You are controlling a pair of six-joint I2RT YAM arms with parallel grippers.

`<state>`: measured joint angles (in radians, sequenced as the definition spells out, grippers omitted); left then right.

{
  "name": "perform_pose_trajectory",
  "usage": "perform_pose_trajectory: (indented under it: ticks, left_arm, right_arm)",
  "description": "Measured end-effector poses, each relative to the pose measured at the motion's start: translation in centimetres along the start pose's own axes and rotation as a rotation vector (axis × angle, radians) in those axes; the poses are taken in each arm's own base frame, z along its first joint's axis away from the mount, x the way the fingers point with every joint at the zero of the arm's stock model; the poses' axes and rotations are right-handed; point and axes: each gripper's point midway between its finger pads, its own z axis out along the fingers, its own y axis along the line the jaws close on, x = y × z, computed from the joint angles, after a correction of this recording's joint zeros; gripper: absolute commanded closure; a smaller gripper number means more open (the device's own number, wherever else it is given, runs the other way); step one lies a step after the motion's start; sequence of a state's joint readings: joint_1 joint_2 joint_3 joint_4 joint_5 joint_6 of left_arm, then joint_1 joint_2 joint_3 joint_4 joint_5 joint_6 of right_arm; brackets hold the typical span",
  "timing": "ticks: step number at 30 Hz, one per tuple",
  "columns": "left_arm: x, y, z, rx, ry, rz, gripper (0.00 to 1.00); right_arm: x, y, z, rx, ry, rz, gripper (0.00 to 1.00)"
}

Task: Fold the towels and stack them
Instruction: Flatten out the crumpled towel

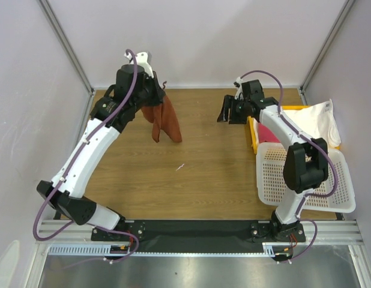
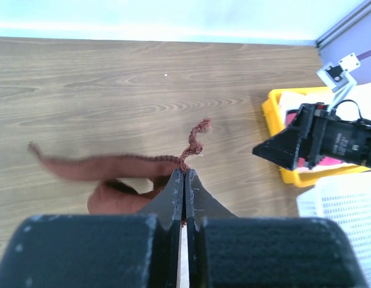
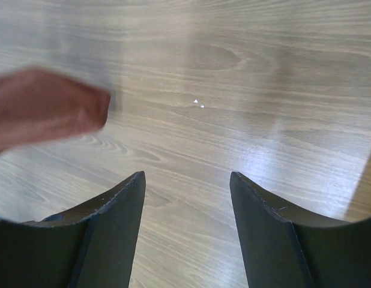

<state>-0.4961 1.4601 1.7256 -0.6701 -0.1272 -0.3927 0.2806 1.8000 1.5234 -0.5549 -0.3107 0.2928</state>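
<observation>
My left gripper (image 1: pixel 156 95) is shut on a corner of the reddish-brown towel (image 1: pixel 165 121) and holds it hanging above the table at the back left. The left wrist view shows the pinched hem at the closed fingertips (image 2: pixel 184 173) and the towel (image 2: pixel 107 171) drooping below. My right gripper (image 1: pixel 229 111) is open and empty over the wood, right of the hanging towel; in its wrist view (image 3: pixel 187 180) the towel (image 3: pixel 44 108) blurs at the left. The white towel (image 1: pixel 317 120) and a magenta-pink towel (image 1: pixel 266 133) lie in the yellow tray.
A yellow tray (image 1: pixel 251 129) stands at the back right, partly under a white perforated basket (image 1: pixel 335 180) at the right edge. Grey walls enclose the wooden table (image 1: pixel 197 180). A small white speck (image 1: pixel 180 166) lies mid-table.
</observation>
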Motion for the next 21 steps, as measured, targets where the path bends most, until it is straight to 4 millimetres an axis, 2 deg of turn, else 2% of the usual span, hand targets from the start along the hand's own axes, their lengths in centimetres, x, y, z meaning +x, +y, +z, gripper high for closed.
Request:
perform_pose_trajectory:
  ticks: [4, 7, 12, 16, 18, 21]
  left_arm:
    - [-1.0, -1.0, -1.7, 0.006, -0.003, -0.028, 1.00]
    - [-1.3, -2.6, -2.5, 0.026, 0.009, -0.040, 1.00]
    - [-1.1, -7.5, -2.5, 0.127, 0.038, -0.021, 1.00]
    - [-0.6, -11.4, -1.6, 0.214, 0.070, -0.008, 1.00]
    - [0.0, -12.2, -1.3, 0.229, 0.090, -0.009, 1.00]
    - [1.7, -11.6, -0.7, 0.205, 0.122, -0.020, 1.00]
  right_arm:
    - [-0.5, 0.0, -0.7, 0.012, -0.024, 0.008, 0.35]
    - [-0.7, -0.2, -1.0, 0.032, -0.037, 0.023, 0.35]
    - [-0.3, -1.3, -1.7, 0.091, -0.048, 0.053, 0.35]
    - [-0.5, -2.7, -3.3, 0.137, -0.081, 0.103, 0.35]
    - [-0.8, -3.7, -4.3, 0.158, -0.107, 0.131, 0.35]
    - [-1.1, -4.9, -5.7, 0.185, -0.141, 0.160, 0.35]
